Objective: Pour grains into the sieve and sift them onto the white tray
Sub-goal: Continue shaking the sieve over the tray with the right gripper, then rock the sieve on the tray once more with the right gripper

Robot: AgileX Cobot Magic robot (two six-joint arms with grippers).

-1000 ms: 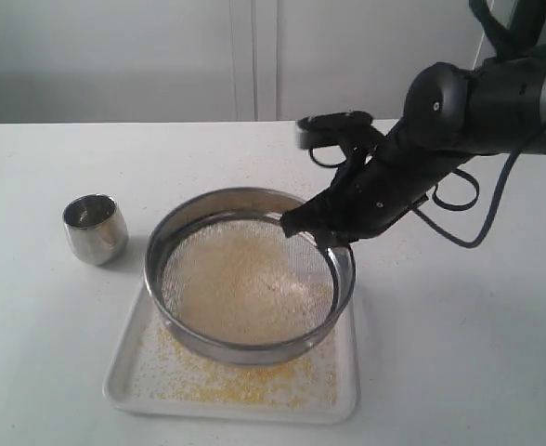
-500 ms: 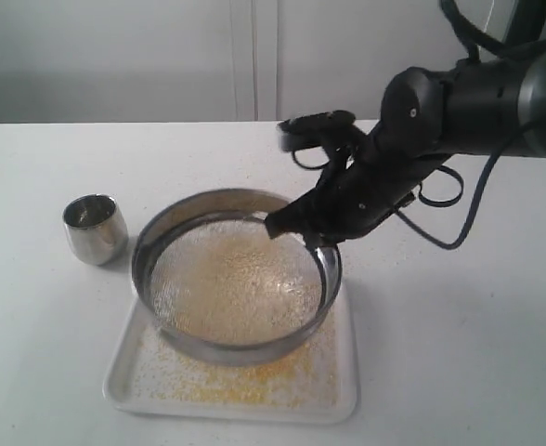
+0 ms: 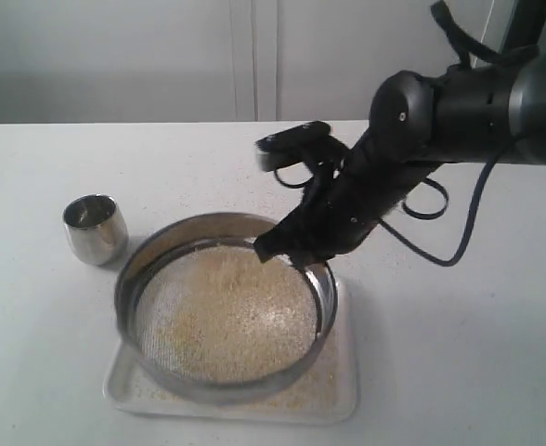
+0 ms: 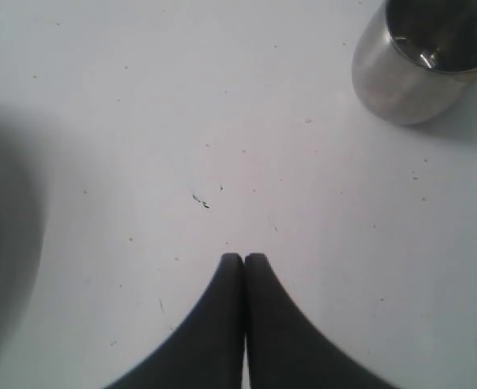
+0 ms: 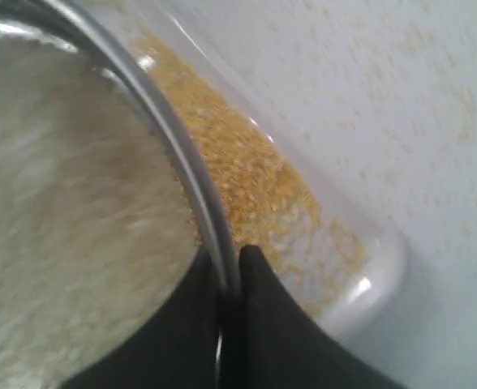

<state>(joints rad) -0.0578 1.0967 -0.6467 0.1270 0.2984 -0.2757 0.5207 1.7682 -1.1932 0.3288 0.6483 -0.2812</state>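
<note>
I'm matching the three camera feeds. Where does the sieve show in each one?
Exterior view: sieve low, left of centre, over the white tray, pinched by the right tool.
Left wrist view: not clearly in it; only the steel cup and shut left tool.
Right wrist view: its rim curves across into the tool's grip.
Shared landmark: white tray, exterior and right wrist.

sieve [image 3: 217, 383] hides most of white tray [image 3: 344, 372]; steel cup [image 4: 409, 77] cropped in left wrist view; grains [image 5: 68, 227] blurred
</note>
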